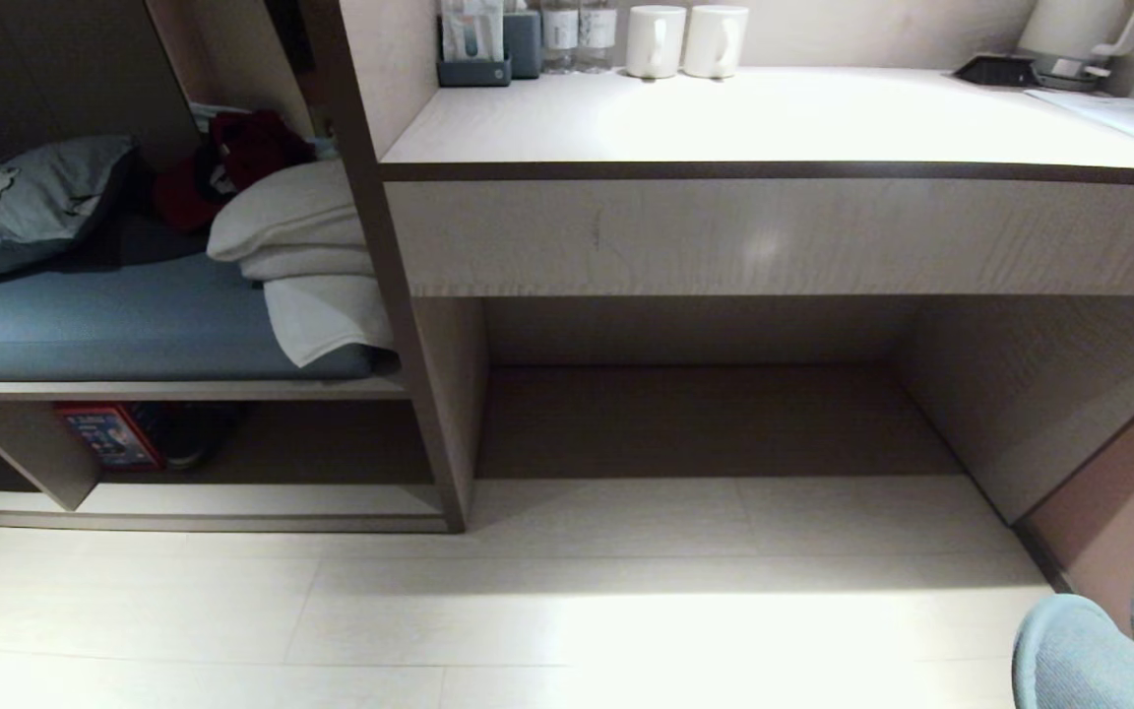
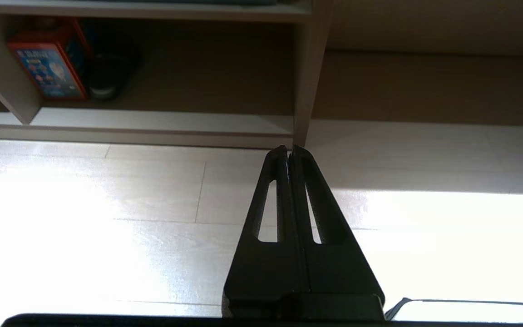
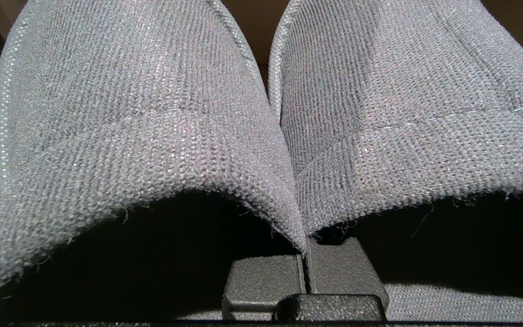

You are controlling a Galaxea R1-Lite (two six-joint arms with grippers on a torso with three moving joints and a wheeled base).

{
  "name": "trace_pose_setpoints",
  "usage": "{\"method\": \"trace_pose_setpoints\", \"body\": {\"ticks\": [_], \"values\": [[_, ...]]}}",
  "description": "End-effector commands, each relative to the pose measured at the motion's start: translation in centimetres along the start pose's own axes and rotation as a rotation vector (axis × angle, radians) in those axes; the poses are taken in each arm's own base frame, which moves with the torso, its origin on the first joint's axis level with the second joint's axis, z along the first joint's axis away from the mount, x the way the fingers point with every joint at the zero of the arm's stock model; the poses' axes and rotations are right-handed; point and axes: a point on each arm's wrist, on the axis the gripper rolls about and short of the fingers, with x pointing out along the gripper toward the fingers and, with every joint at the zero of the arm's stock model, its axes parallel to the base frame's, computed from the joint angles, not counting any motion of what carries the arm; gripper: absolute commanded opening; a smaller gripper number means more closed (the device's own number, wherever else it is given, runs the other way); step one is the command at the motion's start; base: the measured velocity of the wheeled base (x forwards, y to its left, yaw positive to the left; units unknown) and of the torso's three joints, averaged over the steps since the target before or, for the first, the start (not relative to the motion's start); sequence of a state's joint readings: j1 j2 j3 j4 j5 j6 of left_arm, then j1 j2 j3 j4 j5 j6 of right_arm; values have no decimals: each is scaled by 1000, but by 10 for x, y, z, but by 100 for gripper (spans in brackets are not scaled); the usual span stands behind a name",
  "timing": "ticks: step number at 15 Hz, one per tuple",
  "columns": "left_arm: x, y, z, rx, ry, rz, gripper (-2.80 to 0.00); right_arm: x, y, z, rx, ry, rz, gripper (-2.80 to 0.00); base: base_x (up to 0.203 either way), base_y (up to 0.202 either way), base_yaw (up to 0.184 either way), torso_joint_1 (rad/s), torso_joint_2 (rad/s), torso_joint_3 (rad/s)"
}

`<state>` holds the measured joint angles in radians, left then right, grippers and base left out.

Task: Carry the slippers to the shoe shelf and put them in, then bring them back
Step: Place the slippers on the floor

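Head view: the slippers [image 1: 1108,640] show as two blue-grey rounded toes at the lower right corner, above the pale floor [image 1: 567,611], well apart from the shoe shelf [image 1: 232,497] at lower left; no gripper appears. Left wrist view: the left gripper [image 2: 288,150] is clenched, fingers pressed together, holding nothing, facing the shelf. Right wrist view: the right gripper [image 3: 306,254] is clamped on the slippers' inner edges, pinched side by side; knitted fabric.

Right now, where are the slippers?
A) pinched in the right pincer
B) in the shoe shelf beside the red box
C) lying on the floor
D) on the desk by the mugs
A: the right pincer is shut on the inner edges of both slippers.
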<state>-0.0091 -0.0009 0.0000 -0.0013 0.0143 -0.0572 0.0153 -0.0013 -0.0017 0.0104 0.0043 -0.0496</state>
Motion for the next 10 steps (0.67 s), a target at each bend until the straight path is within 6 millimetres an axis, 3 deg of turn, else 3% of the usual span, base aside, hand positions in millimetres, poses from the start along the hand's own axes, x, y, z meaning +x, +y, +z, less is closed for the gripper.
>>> {"method": "trace_pose_setpoints", "body": {"ticks": [1,10], "values": [[0,0,0,-1,1,1,-280,0,0,0,-1,2,0,-280,0,0,0,0,3,-202],[0,0,0,-1,1,1,-280,0,0,0,-1,2,2,-280,0,0,0,2,2,-197]]}}
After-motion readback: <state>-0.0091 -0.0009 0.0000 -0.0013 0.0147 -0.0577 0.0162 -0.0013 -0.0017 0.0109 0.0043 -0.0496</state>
